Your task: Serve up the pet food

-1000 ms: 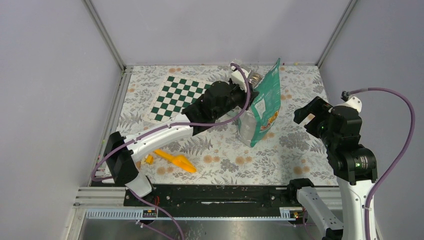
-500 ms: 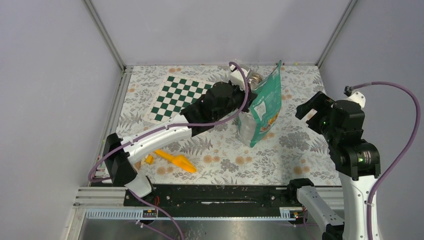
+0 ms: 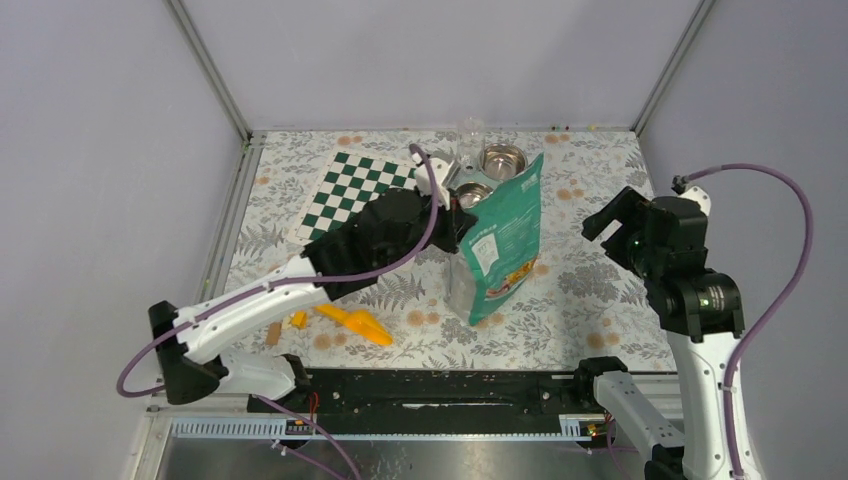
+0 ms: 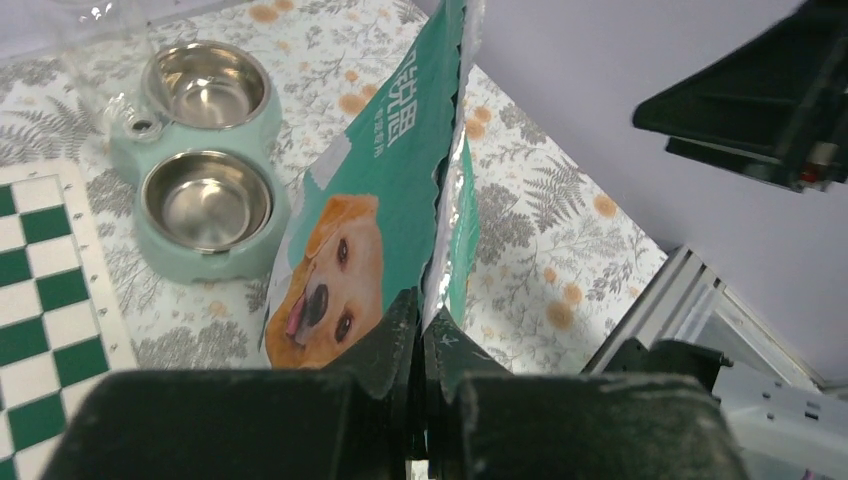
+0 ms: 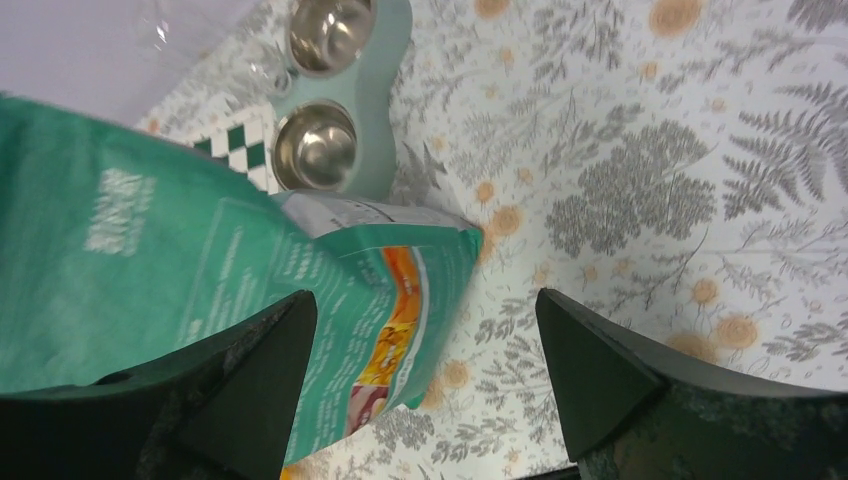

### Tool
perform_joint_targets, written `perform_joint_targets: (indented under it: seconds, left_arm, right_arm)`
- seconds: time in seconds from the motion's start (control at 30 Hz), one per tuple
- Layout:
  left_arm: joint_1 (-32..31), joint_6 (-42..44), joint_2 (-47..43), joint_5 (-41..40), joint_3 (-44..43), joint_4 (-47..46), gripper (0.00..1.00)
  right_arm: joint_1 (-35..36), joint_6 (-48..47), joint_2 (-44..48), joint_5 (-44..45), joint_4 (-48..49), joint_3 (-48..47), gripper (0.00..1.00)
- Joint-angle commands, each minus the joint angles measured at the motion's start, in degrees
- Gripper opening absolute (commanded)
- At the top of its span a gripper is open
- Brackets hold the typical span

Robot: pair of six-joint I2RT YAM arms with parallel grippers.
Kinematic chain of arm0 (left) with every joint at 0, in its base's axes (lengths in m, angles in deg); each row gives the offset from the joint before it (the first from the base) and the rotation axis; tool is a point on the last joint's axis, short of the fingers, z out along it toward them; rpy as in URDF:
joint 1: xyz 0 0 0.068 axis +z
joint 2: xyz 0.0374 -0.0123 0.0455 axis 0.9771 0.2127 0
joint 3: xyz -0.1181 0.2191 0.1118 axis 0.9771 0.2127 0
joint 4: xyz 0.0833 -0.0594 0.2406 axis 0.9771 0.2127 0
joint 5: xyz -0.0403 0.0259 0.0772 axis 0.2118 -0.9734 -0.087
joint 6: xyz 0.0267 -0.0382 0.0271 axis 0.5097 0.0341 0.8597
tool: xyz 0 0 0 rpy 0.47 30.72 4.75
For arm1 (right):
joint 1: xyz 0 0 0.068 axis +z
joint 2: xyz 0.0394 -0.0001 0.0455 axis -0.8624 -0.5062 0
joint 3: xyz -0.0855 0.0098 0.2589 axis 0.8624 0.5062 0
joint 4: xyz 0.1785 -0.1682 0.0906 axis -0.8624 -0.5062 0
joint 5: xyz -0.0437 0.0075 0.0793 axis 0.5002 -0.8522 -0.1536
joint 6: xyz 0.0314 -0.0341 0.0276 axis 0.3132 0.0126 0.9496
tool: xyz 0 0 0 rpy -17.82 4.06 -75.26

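The left gripper has clamped shut on the torn top edge of the tall teal-green foil bag with a dog picture. It has pulled the bag off the pale green double feeder with two steel bowls, now uncovered just behind the bag, ready for filling. The right gripper hangs wide open right of the bag. No pet food kibble shows; presumably it is inside the bag. All three views show both bowls empty. Only the overhead view shows the orange plastic scoop, left of the bag.
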Motion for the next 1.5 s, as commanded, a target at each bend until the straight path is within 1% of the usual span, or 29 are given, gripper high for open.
perform_joint_targets:
  seconds: [0.0,0.07,0.17,0.23,0.3,0.33,0.43,0.57,0.6,0.63,0.67,0.7,0.73,0.77,0.8,0.87,0.97,1.03,1.07,1.13,1.17,1.27,1.37,1.47]
  left_arm:
    - [-0.5,-1.1,-12.4,-7.8,2.0,-13.0,0.0]
    - [-0.5,-0.6,-15.2,-10.2,4.6,-13.0,0.0]
    - [-0.5,-0.8,-19.1,-12.5,8.1,-13.0,0.0]
    - [-0.5,-1.1,-20.9,-13.4,9.5,-12.8,0.0]
    - [-0.5,-1.4,-22.8,-14.4,10.9,-12.7,0.0]
    - [-0.5,-1.4,-23.7,-14.8,11.8,-12.7,0.0]
    - [-0.5,-1.4,-26.0,-15.7,12.8,-11.4,0.0]
    - [-0.5,-0.7,-27.4,-15.7,12.5,-9.8,0.0]
    - [-0.5,-0.4,-27.5,-15.4,12.3,-9.4,0.03]
    - [-0.5,0.1,-27.5,-15.1,12.1,-9.3,0.16]
    - [-0.5,0.3,-27.4,-15.2,11.5,-8.7,0.34]
    - [-0.5,0.4,-27.3,-15.5,11.1,-8.1,0.48]
    - [-0.5,0.6,-27.3,-15.9,10.7,-7.9,0.6]
    - [-0.5,1.0,-27.2,-16.0,10.3,-7.6,0.68]
    - [-0.5,1.4,-27.1,-16.0,9.6,-7.3,0.72]
    - [-0.5,2.0,-26.9,-17.0,8.0,-5.7,0.77]
    - [-0.2,0.3,-25.9,-23.3,5.5,-0.5,0.78]
    - [1.5,-3.6,-24.7,-27.5,4.1,5.8,0.76]
    - [3.2,-6.3,-23.8,-27.3,4.0,9.1,0.75]
    - [10.3,-14.4,-22.5,-22.8,5.0,16.3,0.74]
    - [14.2,-18.3,-22.1,-19.2,6.6,19.3,0.73]
    - [23.9,-25.3,-21.7,-8.5,13.6,21.7,0.7]
    - [28.3,-26.4,-20.9,-1.9,20.5,18.8,0.68]
    - [29.6,-25.0,-17.2,9.0,24.5,14.0,0.63]
  right_arm:
    - [-0.1,2.8,-0.1,-5.3,2.3,6.2,0.88]
    - [-0.1,3.8,0.1,-8.1,3.8,10.0,0.87]
    - [-0.1,5.3,0.2,-13.4,7.1,16.2,0.82]
    - [-0.1,6.2,-0.1,-17.7,10.5,20.6,0.76]
    - [0.2,7.2,-0.5,-23.3,15.6,26.0,0.66]
    - [0.6,8.2,-0.8,-24.5,18.1,28.1,0.64]
    - [3.3,9.4,-2.6,-24.7,22.8,32.1,0.63]
    - [9.2,11.2,-6.9,-22.1,27.7,34.4,0.65]
    - [11.4,11.7,-7.9,-21.4,28.5,34.7,0.66]
    - [12.7,12.5,-9.0,-21.0,29.3,34.7,0.66]
    - [13.7,13.3,-9.8,-21.0,30.3,35.0,0.67]
    - [14.6,14.2,-10.5,-21.0,31.2,35.3,0.67]
    - [15.2,15.0,-11.2,-21.1,32.1,35.6,0.68]
    - [15.6,15.7,-11.7,-21.2,33.1,35.9,0.68]
    - [16.1,16.1,-12.2,-21.5,34.1,36.0,0.68]
    - [16.7,16.7,-13.3,-22.0,35.2,36.0,0.69]
    - [17.5,17.7,-14.7,-23.5,37.1,36.2,0.72]
    - [18.5,19.1,-15.5,-24.8,39.7,37.0,0.74]
    - [19.1,19.9,-15.8,-25.2,41.1,37.4,0.75]
    - [20.0,21.4,-17.0,-26.6,43.4,37.8,0.75]
    - [20.3,21.9,-18.0,-27.5,44.1,37.6,0.74]
    - [21.3,23.0,-20.0,-28.1,44.5,37.0,0.73]
    - [21.7,23.7,-20.4,-27.5,45.6,37.3,0.73]
    - [22.1,22.6,-22.2,-28.3,46.5,36.1,0.73]
